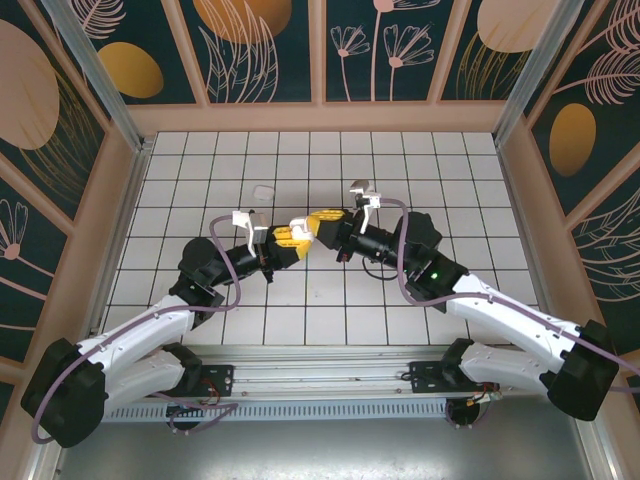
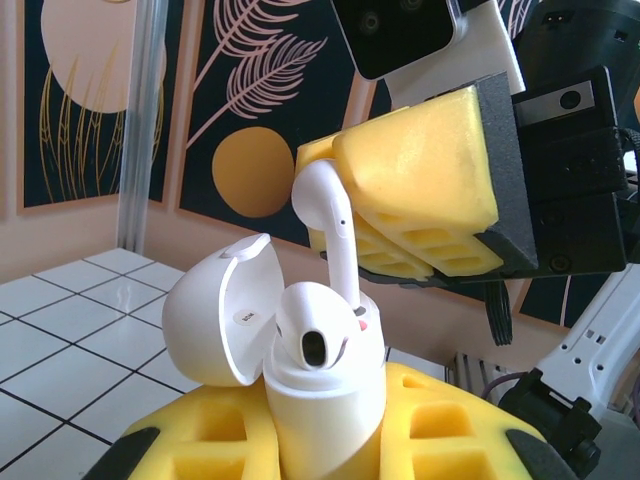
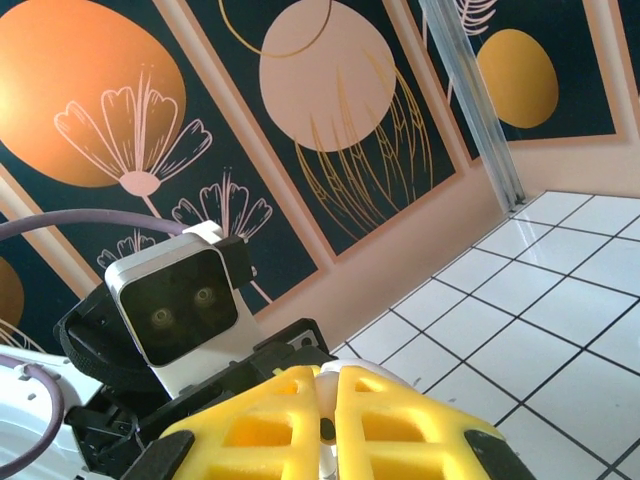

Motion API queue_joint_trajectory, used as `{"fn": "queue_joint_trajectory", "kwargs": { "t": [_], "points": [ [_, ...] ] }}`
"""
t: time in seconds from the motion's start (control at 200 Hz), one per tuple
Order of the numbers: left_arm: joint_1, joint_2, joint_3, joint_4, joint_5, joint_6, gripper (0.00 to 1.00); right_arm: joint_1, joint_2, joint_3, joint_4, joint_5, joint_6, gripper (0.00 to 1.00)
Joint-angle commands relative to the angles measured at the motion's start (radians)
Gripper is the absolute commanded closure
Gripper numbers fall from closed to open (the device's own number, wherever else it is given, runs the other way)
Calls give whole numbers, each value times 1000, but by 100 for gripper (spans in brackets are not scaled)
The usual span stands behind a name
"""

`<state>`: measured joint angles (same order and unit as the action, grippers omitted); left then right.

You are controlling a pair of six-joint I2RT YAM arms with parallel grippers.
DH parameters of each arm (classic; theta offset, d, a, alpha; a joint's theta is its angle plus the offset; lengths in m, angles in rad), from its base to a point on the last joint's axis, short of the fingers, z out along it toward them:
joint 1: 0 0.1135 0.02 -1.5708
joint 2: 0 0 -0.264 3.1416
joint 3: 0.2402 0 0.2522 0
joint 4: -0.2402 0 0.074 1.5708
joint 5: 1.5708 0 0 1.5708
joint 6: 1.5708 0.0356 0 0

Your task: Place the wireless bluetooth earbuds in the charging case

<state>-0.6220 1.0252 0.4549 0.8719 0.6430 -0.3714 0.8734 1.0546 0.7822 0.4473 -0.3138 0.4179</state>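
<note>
Two pincers are seen tip to tip above the middle of the tiled surface [image 1: 330, 310]. The right pincer [image 2: 400, 215] is clenched on an earbud [image 2: 328, 215], whose rounded head is pinched between the yellow foam fingers [image 2: 430, 170] and whose stem is pointed down into the open charging case [image 2: 325, 400]. The case is grasped upright by the left pincer [image 1: 290, 240], its yellow pads [image 2: 200, 440] pressed against both sides of the body, and the lid [image 2: 215, 310] is swung open to the left. A second earbud [image 2: 315, 335] is seated in the case just beside the stem of the first. From the right wrist, the right pincer's fingers are shown pressed together with a sliver of white between them. Farther out, a small white object [image 1: 263, 190] is found on the tiles, well apart from both pincers; whether it is a case or an earbud cannot be told.
</note>
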Motion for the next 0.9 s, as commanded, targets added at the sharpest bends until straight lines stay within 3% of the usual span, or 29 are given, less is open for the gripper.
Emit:
{"fn": "queue_joint_trajectory", "kwargs": {
  "t": [0.0, 0.465, 0.566, 0.721, 0.896],
  "points": [
    [-1, -13, 11, 61, -13, -12, 100, 16, 14, -4, 68, -15, 28, 91],
    [-1, -42, 6, 38, -31, 6, 100, 37, -10, -43, 24, 18, 45, 90],
    [-2, -42, 7, 38, -31, 4, 100, 38, -12, -43, 18, 21, 45, 81],
    [-2, -45, 7, 35, -30, 5, 100, 43, -8, -39, 16, 28, 43, 59],
    [-2, -55, 7, 14, -27, 14, 100, 45, -49, -26, -50, 76, 18, 55]
  ]
}}
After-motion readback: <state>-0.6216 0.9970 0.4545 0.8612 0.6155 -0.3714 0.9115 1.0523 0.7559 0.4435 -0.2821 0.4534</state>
